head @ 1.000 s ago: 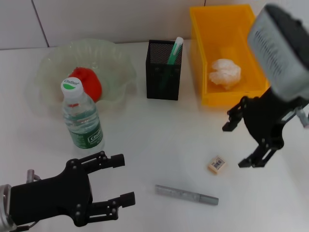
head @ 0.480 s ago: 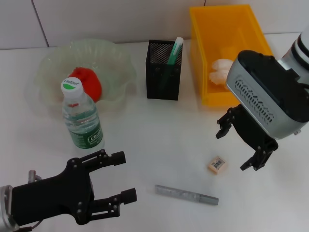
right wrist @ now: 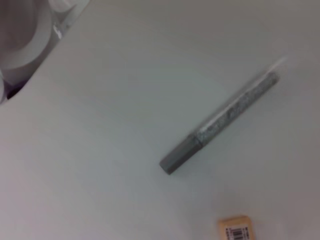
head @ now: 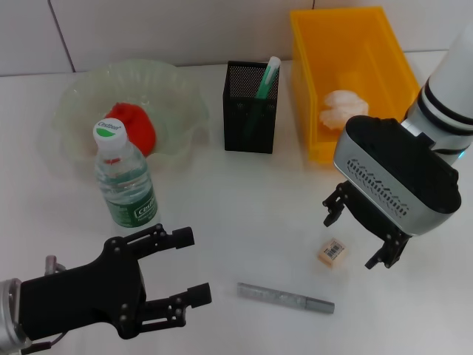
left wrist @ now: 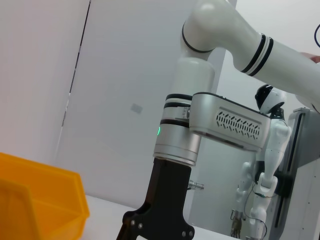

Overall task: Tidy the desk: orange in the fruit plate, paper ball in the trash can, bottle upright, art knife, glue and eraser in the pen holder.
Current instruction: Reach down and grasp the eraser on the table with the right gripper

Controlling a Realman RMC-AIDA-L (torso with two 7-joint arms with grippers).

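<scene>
Beige and tiny, the eraser (head: 332, 251) lies flat on the white desk (head: 244, 200), and my right gripper (head: 356, 234) hangs just above and beside it with its black fingers (head: 385, 255) spread wide and touching nothing. From my right wrist the eraser (right wrist: 235, 229) shows at the edge of the picture with its printed label up. The glue (right wrist: 220, 122), a thin grey stick, lies flat on the desk near it but apart from it. In the head view the glue (head: 285, 297) lies nearer to my body than the eraser does, between my two grippers.

My left gripper (head: 183, 274) is raised over the near left of the desk, jaws open and empty, pointing toward the glue but well short of it.

The bottle (head: 126, 180) stands upright with its white cap on top, just in front of the fruit plate (head: 77, 96). The orange (head: 134, 127) sits inside the plate (its lower part is hidden behind the bottle's cap). The pen holder (head: 250, 118) stands between the plate and the trash can (head: 336, 46), with the art knife (head: 267, 78) leaning upright in it, its pale tip sticking out above the mesh rim. The paper ball (head: 343, 109) lies inside the trash can, partly hidden behind my right wrist housing.

My left wrist camera looks across at my right arm and catches a corner of the trash can (left wrist: 35, 205).
</scene>
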